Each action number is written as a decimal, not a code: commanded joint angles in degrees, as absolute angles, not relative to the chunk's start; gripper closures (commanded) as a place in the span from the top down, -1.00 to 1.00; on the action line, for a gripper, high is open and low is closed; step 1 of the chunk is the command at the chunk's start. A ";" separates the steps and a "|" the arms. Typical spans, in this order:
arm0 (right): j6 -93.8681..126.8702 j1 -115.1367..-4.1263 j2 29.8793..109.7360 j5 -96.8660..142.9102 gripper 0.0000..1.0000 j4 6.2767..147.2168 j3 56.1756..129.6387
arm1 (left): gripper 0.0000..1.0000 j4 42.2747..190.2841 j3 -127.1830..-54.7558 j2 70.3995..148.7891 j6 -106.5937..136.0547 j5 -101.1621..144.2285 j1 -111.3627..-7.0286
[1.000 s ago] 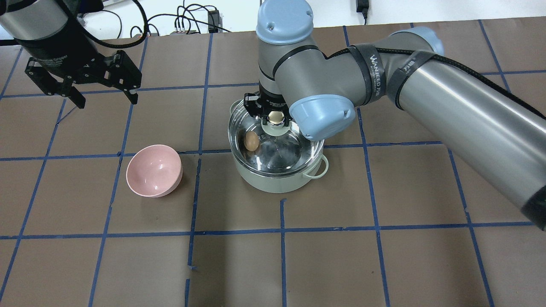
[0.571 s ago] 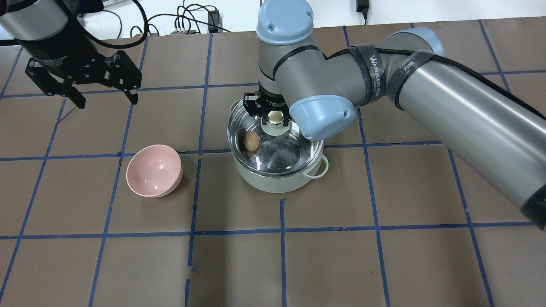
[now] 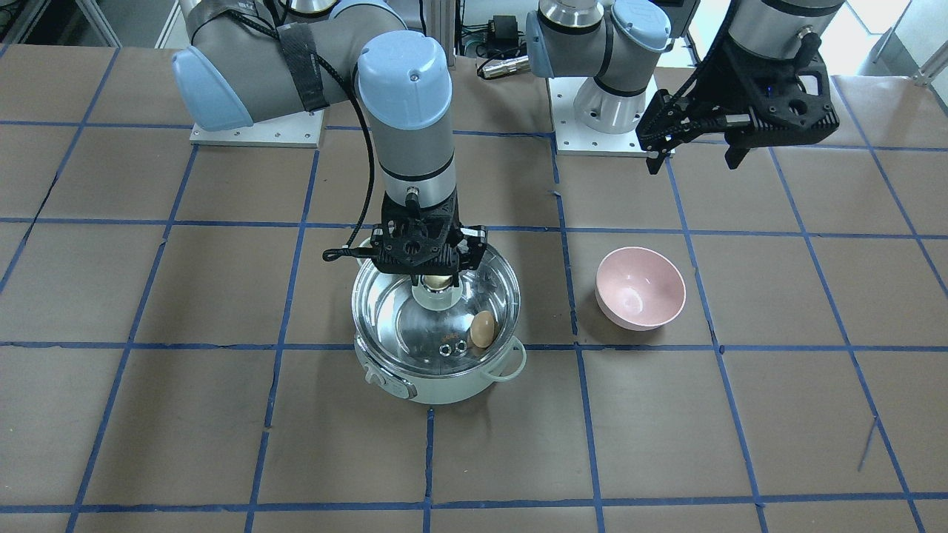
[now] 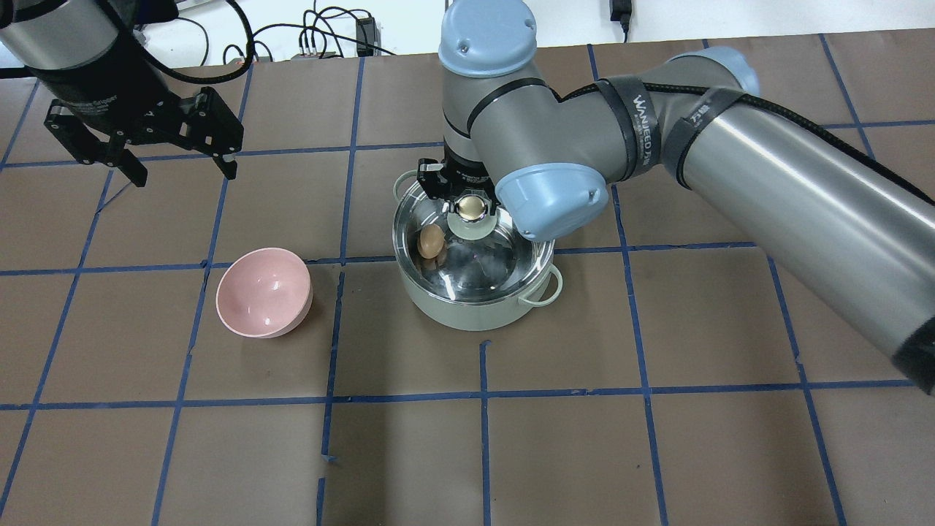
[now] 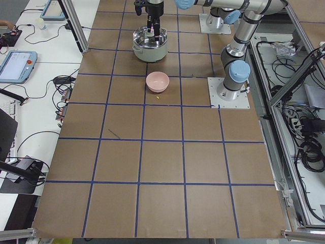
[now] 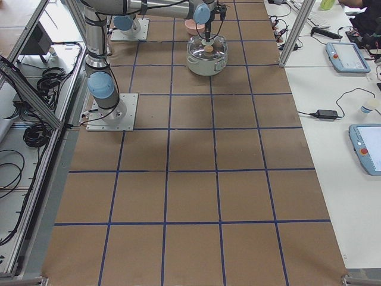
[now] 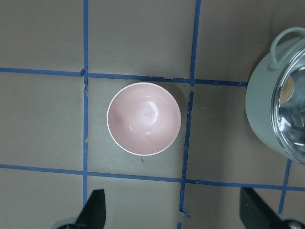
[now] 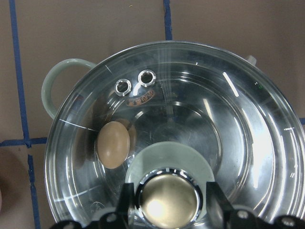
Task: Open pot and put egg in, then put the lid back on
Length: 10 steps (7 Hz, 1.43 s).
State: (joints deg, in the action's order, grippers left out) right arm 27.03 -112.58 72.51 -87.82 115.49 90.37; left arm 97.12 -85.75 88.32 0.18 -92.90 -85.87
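Observation:
The pale green pot (image 4: 467,310) stands mid-table, also in the front view (image 3: 429,385). The tan egg (image 4: 431,241) lies inside it on the steel floor, seen through the glass in the right wrist view (image 8: 113,144). The clear glass lid (image 4: 497,259) rests on the pot's rim. My right gripper (image 4: 473,208) is opening around the lid's gold-capped knob (image 8: 167,202), with a finger on each side. My left gripper (image 4: 184,175) is open and empty, high over the table's back left, away from the pot.
An empty pink bowl (image 4: 263,292) sits to the left of the pot, below my left gripper, as the left wrist view (image 7: 144,119) shows. Brown paper with blue tape lines covers the table. Cables lie along the back edge.
My right gripper has begun to let go of the lid's knob. The egg and the left arm have not moved.

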 commanded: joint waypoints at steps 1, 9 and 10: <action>25.33 -110.67 73.64 -88.15 0.22 115.23 90.00 | 1.00 97.12 -85.87 88.33 0.18 -92.90 -85.87; 4.39 -91.14 91.58 -90.00 1.00 100.81 90.88 | 1.00 96.94 -86.04 88.33 0.26 -92.90 -85.87; 4.39 -91.58 91.49 -89.83 1.00 100.90 91.23 | 1.00 96.94 -86.04 88.33 0.26 -92.90 -85.87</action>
